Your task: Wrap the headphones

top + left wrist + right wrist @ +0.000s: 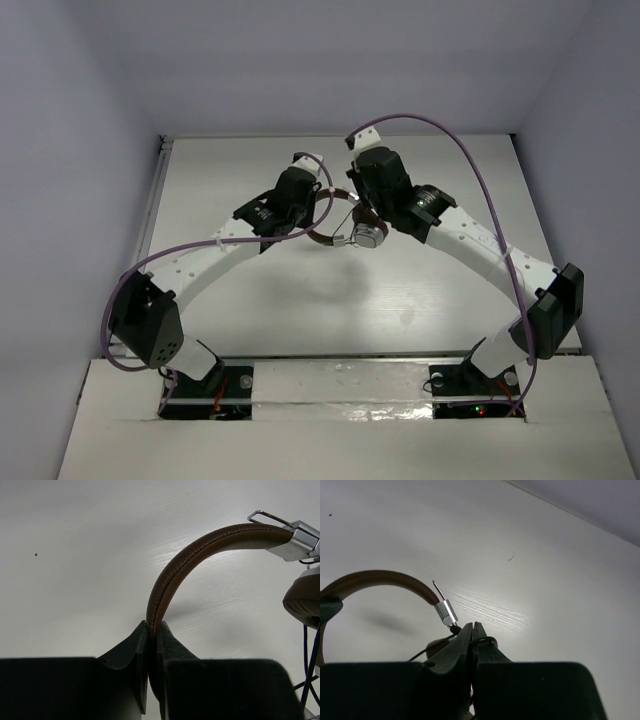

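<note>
Bases: we see both arms bolted at the near edge of the table (250, 310), well apart, with purple cables (478, 170) looping off them.
Left arm (215, 250): it bends at a low elbow on the near left, then reaches forward and inward toward the table's middle.
Right arm (480, 250): it mirrors this, with the elbow at the near right and the forearm slanting in to meet the other.
Left gripper (152, 630): the jaws are closed narrow, pinching the brown headband (200, 542) by its edge.
Right gripper (472, 630): the jaws are pressed together on the thin dark cord (486, 641) (a small loop of it shows right at the fingertips).
Headphones (345, 225): they are held between the two grippers over the middle of the table, raised off it, with their shadow on the surface below.
Long axis: the headband arcs from the left gripper across toward the right one and ends in a silver slider (445, 612).
Ear cup (368, 237): it hangs at the slider end, just beside the right gripper; we cannot make out the other cup.
</note>
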Controlling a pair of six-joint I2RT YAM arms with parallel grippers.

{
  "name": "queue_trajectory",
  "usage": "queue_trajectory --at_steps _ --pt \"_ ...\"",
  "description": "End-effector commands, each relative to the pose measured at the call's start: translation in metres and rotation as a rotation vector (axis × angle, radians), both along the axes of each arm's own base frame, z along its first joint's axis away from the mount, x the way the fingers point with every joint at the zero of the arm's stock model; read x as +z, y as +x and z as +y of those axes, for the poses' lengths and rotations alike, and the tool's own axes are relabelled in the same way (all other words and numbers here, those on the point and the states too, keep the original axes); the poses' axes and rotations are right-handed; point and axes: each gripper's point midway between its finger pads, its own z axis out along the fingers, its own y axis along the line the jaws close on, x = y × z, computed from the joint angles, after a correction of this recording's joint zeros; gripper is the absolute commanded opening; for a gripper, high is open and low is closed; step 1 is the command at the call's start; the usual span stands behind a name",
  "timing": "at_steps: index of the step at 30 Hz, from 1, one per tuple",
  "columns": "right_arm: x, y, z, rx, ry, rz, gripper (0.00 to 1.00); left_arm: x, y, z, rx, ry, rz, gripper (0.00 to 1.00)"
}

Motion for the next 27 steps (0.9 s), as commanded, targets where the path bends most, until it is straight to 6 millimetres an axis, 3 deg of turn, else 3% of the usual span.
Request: queue_trajectory --at_steps 1,3,4,7,12,17,18,19,21,23,27 --pt "0.019 0.027 -0.017 -0.156 0.052 -0.108 0.0 0.006 -0.015 -0.009 -0.128 0.014 0.03 0.0" --pt "0.017 0.029 -0.007 -0.153 0.143 -0.106 0.02 0.007 -0.014 -0.008 -0.124 0.019 0.028 0.0" --pt "0.022 0.026 0.002 -0.116 0.199 -0.104 0.08 0.002 -0.014 -0.011 -0.136 0.022 0.04 0.0" --pt "0.032 0.031 0.003 -0.1 0.28 -0.096 0.14 -0.004 -0.014 -0.012 -0.14 0.025 0.053 0.0" --pt "0.054 0.053 -0.018 -0.098 0.652 -0.044 0.21 -0.004 -0.014 -0.017 -0.136 -0.004 0.059 0.0" --pt "0.075 0.059 -0.03 -0.044 0.964 0.007 0.26 -0.003 -0.021 -0.024 -0.166 -0.052 0.071 0.0" --pt "0.076 0.067 -0.045 -0.062 1.009 0.002 0.31 -0.005 -0.022 -0.024 -0.17 -0.054 0.075 0.0" --pt "0.07 0.06 -0.04 -0.005 1.061 0.063 0.34 -0.007 -0.022 -0.025 -0.17 -0.055 0.08 0.0" --pt "0.089 0.058 -0.038 0.078 1.224 0.075 0.36 -0.009 -0.023 -0.026 -0.169 -0.06 0.089 0.0" --pt "0.087 0.048 -0.028 0.156 1.332 0.176 0.4 -0.013 -0.022 -0.028 -0.166 -0.065 0.098 0.0" --pt "0.101 0.043 -0.02 0.247 1.44 0.217 0.42 -0.012 -0.026 -0.036 -0.195 -0.084 0.109 0.0"
